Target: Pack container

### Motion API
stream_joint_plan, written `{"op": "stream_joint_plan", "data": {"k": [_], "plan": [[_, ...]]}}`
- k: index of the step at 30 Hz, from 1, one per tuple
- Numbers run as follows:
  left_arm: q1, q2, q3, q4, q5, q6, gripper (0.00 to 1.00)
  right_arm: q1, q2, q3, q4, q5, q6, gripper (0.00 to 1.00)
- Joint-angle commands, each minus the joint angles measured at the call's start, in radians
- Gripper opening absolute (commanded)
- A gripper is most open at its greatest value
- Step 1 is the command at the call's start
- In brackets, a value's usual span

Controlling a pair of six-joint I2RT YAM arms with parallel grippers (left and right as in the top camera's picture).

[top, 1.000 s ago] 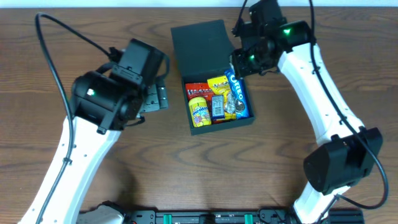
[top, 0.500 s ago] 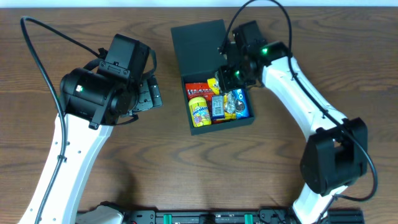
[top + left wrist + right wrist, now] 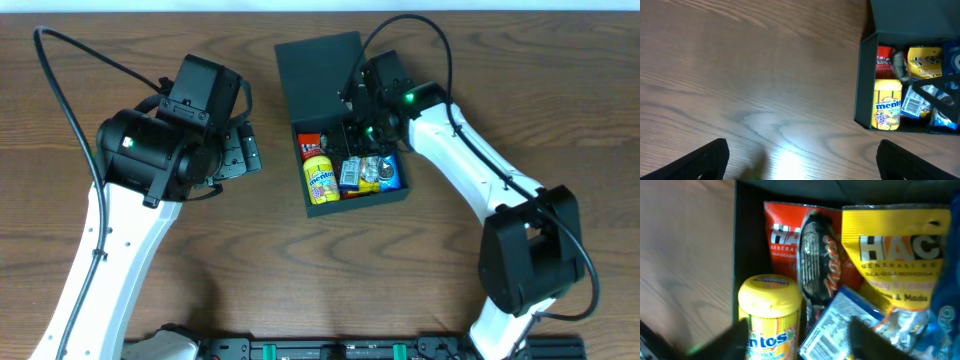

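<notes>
Over the last second the right gripper (image 3: pixel 362 140) had swung from the far right corner of the container (image 3: pixel 320 65) to a spot above its open well, where it now hung low over the snacks near the hinge side. The container itself had not shifted. I judged that packing was nearly done: the well looked full, and what remained was settling the last item and folding down the flap.

The container lay mid-table (image 3: pixel 740 75), its flap thrown open away from the robot. Inside, a Mentos tub (image 3: pixel 771 315) stood against the container's left wall and a red packet (image 3: pixel 785 235) lay behind it at the back wall. A dark bar (image 3: pixel 817 260) lay across that packet, with a yellow bag (image 3: pixel 895 255) to the bar's right and a barcoded packet (image 3: pixel 832 325) in front of it.

The right gripper's fingers (image 3: pixel 867 340) showed only as dark blurs on either side of the barcoded packet. They seemed spread and pinching nothing, though the blur left that uncertain. The left gripper (image 3: pixel 805 167) hovered over bare table well left of the container, fingers wide apart and empty, having drawn a little farther from the container.
</notes>
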Motion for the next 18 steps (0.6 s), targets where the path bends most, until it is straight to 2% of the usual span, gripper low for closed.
{"op": "stream_joint_plan", "data": {"k": [1,5,8,13,18], "plan": [[0.006,-0.015,0.008,0.008,-0.002,0.023,0.95,0.008,-0.003,-0.005,0.006,-0.002,0.004,0.99],[0.033,-0.015,0.008,0.039,0.001,0.048,0.95,0.006,-0.025,0.024,-0.001,-0.007,0.004,0.99],[0.107,-0.015,0.008,0.053,0.045,0.058,0.95,0.004,-0.077,0.07,-0.035,-0.003,-0.024,0.99],[0.342,0.003,0.008,0.133,0.409,0.19,0.95,-0.011,-0.198,0.127,-0.122,0.13,-0.031,0.99],[0.519,0.103,0.006,0.221,0.72,0.237,0.95,-0.027,-0.311,0.127,-0.225,0.385,-0.029,0.99]]}}
